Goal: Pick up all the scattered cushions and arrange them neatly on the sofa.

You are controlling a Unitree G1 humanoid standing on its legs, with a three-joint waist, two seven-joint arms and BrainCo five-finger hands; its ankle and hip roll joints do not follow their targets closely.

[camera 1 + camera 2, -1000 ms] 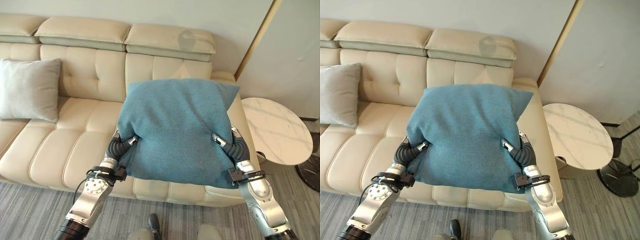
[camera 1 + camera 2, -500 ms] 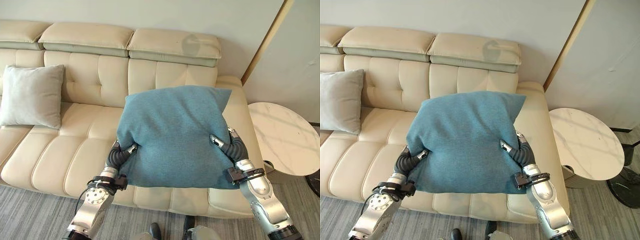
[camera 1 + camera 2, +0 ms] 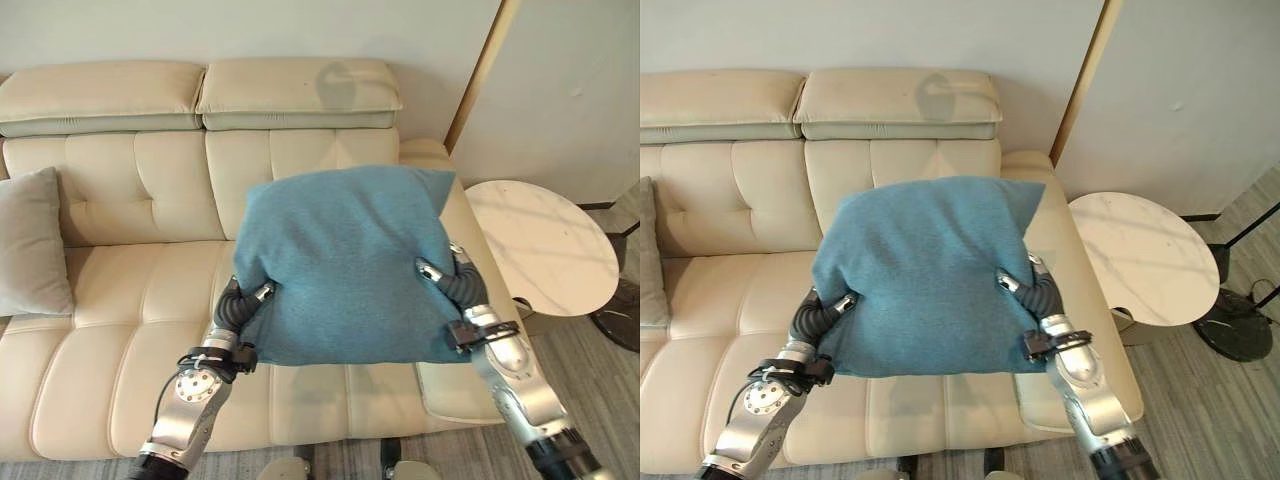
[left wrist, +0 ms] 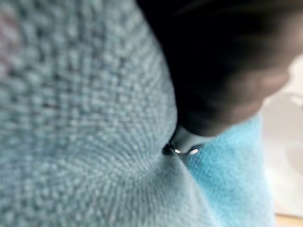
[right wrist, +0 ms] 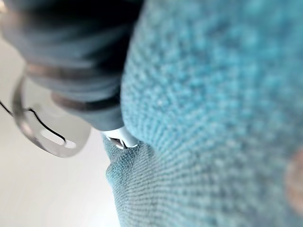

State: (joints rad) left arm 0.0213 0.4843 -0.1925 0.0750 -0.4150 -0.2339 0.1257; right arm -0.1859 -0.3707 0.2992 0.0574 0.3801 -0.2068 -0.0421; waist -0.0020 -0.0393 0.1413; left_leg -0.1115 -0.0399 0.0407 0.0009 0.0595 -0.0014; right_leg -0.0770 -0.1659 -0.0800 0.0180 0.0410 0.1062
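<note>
A big teal cushion (image 3: 340, 265), square and plump with a woven texture, is held up off the cream sofa (image 3: 130, 300) above its right-hand seat. A pale grey cushion (image 3: 30, 245) leans upright against the backrest at the sofa's left.

Teal cushion (image 3: 345, 262) carried rightward along the cream sofa (image 3: 140, 190), now before its right-end seat and nearer the round marble table (image 3: 541, 245). Grey cushion (image 3: 30, 243) slid toward the left edge as the camera swung.
</note>
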